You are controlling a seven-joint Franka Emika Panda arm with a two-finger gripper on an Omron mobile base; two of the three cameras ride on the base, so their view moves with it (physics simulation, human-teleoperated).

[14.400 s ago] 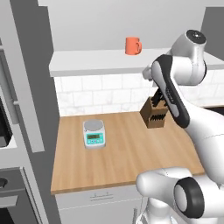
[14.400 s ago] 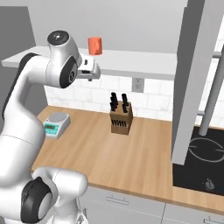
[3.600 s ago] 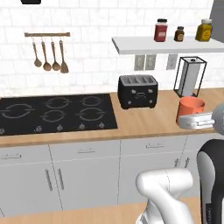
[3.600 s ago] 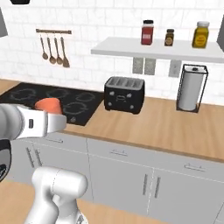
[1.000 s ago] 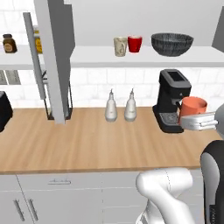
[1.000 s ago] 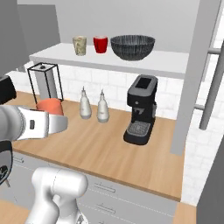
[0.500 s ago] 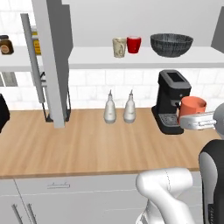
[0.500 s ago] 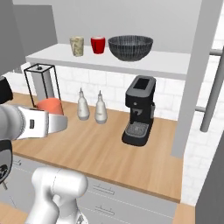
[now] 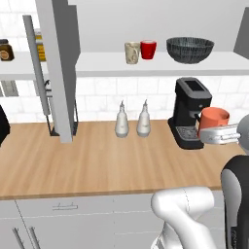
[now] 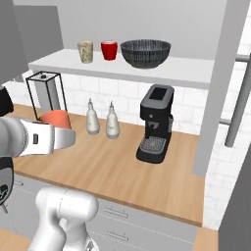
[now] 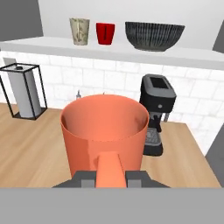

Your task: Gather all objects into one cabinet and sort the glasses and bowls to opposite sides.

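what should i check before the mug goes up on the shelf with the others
1. Grip on the orange-red mug: ok, the gripper is shut on its handle and the mug sits upright.
2. Cabinet access: ok, the door stands open and the shelf is exposed.
3. Cups' side: ok, the beige mug and red cup stand together at the left.
4. Bowl's side: ok, the dark bowl sits to the right of the cups, apart from them.
5. Free spot by the cups: cannot tell, there seems to be bare shelf left of the beige mug.
6. Lift path: ok, the coffee machine stands clear of the mug.
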